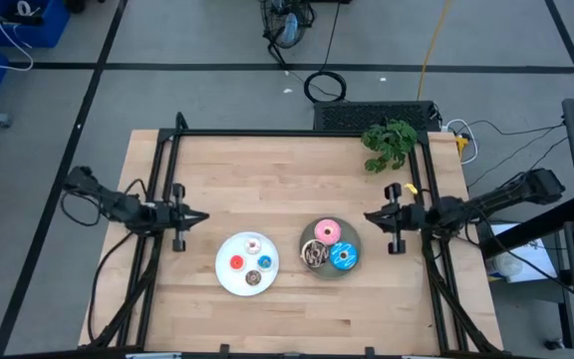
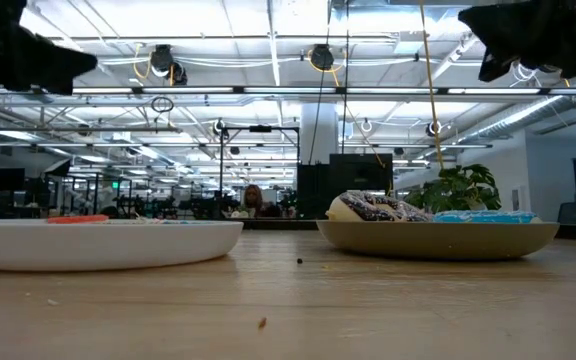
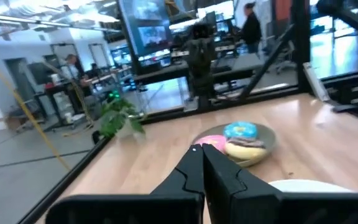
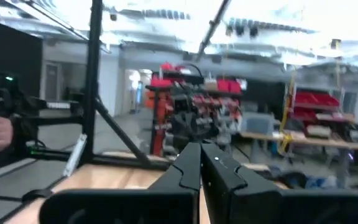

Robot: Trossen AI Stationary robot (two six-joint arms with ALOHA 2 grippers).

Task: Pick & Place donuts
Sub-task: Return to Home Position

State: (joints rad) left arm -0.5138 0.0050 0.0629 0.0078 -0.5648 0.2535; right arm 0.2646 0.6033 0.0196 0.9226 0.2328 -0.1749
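Note:
Three larger donuts lie on the grey plate (image 1: 352, 267) at table centre-right: pink (image 1: 327, 232), blue sprinkled (image 1: 344, 256) and brown streaked (image 1: 315, 255). Several tiny donuts rest on the white plate (image 1: 225, 277) left of it: white-pink (image 1: 254, 245), red (image 1: 236, 263), blue (image 1: 264, 263), brown (image 1: 253, 278). My left gripper (image 1: 203, 216) hovers shut at the table's left side, pointing right, well clear of the white plate. My right gripper (image 1: 369, 216) hovers shut near the right side, pointing left, just beyond the grey plate. The wrist views show both pairs of fingers closed, left (image 3: 199, 151) and right (image 4: 201, 146).
A green leafy plant (image 1: 389, 142) sits at the table's far right corner. A black frame (image 1: 267, 133) runs along the far and side edges. Bare wood lies in front of both plates and across the table's far half.

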